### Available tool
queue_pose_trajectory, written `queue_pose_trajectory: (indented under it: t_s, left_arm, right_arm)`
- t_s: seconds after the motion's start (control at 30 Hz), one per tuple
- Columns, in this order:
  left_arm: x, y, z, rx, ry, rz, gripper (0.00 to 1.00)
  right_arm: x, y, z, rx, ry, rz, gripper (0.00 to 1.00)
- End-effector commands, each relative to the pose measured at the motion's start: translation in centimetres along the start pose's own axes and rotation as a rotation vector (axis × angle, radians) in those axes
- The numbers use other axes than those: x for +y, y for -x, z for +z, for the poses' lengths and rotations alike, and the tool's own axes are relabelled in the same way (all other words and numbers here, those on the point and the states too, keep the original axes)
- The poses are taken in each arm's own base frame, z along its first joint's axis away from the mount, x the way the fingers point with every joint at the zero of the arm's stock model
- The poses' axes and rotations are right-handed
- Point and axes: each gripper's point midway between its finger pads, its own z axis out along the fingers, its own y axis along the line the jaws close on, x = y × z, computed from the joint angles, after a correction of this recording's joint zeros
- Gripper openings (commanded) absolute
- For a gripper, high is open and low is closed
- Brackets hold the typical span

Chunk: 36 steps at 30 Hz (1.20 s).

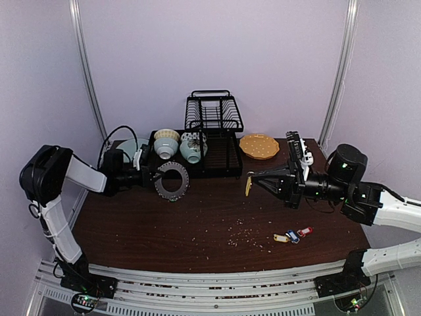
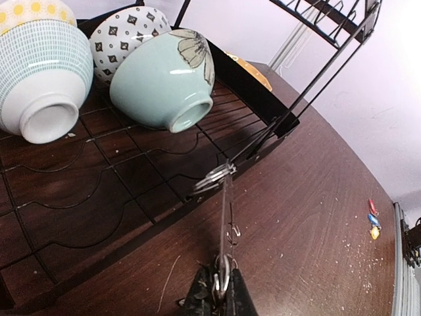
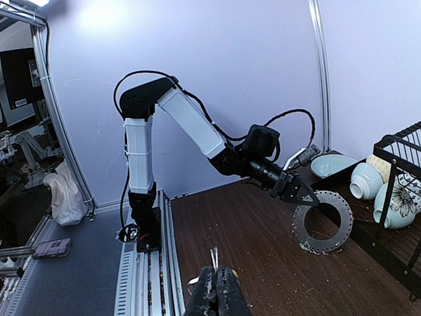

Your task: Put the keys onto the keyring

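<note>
The keyring (image 1: pixel 172 181) is a grey toothed disc with a wide hole, and it stands upright over the left of the table. My left gripper (image 1: pixel 158 178) is shut on its rim. The left wrist view shows the keyring (image 2: pixel 225 217) edge-on, rising from the shut left gripper (image 2: pixel 221 291). My right gripper (image 1: pixel 252 178) hovers mid-table, shut on a yellow-tagged key (image 1: pixel 248 186). In the right wrist view that key's thin metal tip (image 3: pixel 214 256) pokes out of the right gripper (image 3: pixel 216 275) and points toward the keyring (image 3: pixel 321 222). Three more keys lie front right, tagged yellow (image 1: pixel 281 238), blue (image 1: pixel 293 236) and red (image 1: pixel 305 231).
A black dish rack (image 1: pixel 212 131) stands at the back with bowls (image 1: pixel 192 146) on its tray, just behind the keyring. An orange scalloped plate (image 1: pixel 258 146) lies to its right. Crumbs (image 1: pixel 240 232) are scattered over the dark wooden table (image 1: pixel 197 230).
</note>
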Motion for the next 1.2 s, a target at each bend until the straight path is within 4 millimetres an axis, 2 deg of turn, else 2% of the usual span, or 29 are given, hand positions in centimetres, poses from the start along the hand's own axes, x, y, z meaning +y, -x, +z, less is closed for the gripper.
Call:
queue_pose_trajectory:
  t_s: [0.0,0.2,0.3,0.47,0.6,0.77,0.93,1.03,1.17]
  left_arm:
    - [-1.9,0.8,-0.9,0.008,0.003,0.049,0.0]
    - [-6.5,3.7,-2.8,0.109,0.096,0.172,0.0]
    - [-10.2,5.2,-4.0,0.162,0.07,0.226,0.0]
    - [-16.7,6.9,-7.4,0.159,0.03,0.314,0.0]
    - [-22.3,6.3,-8.6,0.207,-0.07,0.334,0.0]
    - [-28.3,4.8,-8.0,0.317,-0.228,0.341,0.0]
    - [-34.1,3.4,-7.6,0.382,-0.41,0.438,0.0]
    - [-36.2,2.6,-7.2,0.417,-0.479,0.492,0.0]
    - [-38.1,2.4,-7.1,0.429,-0.594,0.503,0.0]
  right_arm:
    - [0.4,1.3,-0.2,-0.019,0.009,-0.021,0.0]
    - [0.3,1.7,-0.5,0.023,-0.014,-0.056,0.0]
    - [0.5,2.3,-0.5,0.038,-0.014,-0.081,0.0]
    - [1.1,2.9,-0.1,0.079,0.022,-0.109,0.0]
    - [0.9,2.9,0.8,0.141,0.034,-0.153,0.0]
    - [-0.8,3.6,1.3,0.219,-0.043,-0.302,0.0]
    - [-2.2,4.4,0.9,0.233,-0.115,-0.542,0.0]
    - [-1.8,4.5,0.6,0.196,-0.098,-0.707,0.0]
    - [-0.8,3.4,0.1,0.171,-0.038,-0.957,0.0]
